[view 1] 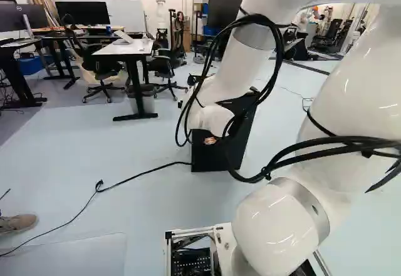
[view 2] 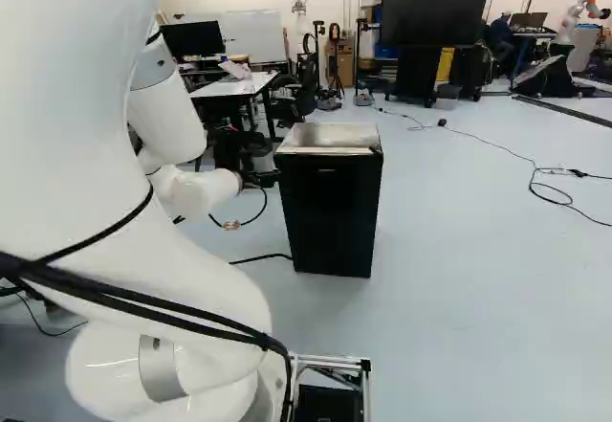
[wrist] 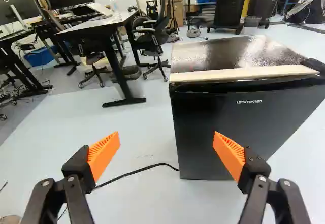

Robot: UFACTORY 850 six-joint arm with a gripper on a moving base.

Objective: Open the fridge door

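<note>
Fridge: a black, box-shaped mini fridge (view 2: 330, 216) stands upright on the pale blue-grey floor (view 2: 459, 278), right of the arm in the right base view and partly behind it in the left base view.
Door: the flat black front panel (wrist: 203, 115) looks closed, with a dark slot under the pale strip (wrist: 244, 74) along its upper edge.
Top: a shiny, streaked grey surface (wrist: 231, 54).
Gripper: the black two-finger gripper (view 2: 262, 178) is near the fridge; the wrist view shows its orange ribbed pads (wrist: 104, 155) wide apart, with nothing held. One finger overlaps the door in that view, the other has floor beyond it; whether either touches the fridge, I cannot tell.
Arm: the white jointed arm (view 1: 282, 226) reaches forward from the base, thin black cables (view 1: 276, 38) tied along it.
Cord: a thin black cord (wrist: 137, 171) runs across the floor to the fridge's foot.
Behind: a white-topped desk with black legs (wrist: 96, 25), a black office chair (wrist: 155, 43) beside it, and a large dark screen (view 2: 438, 6) farther back.
</note>
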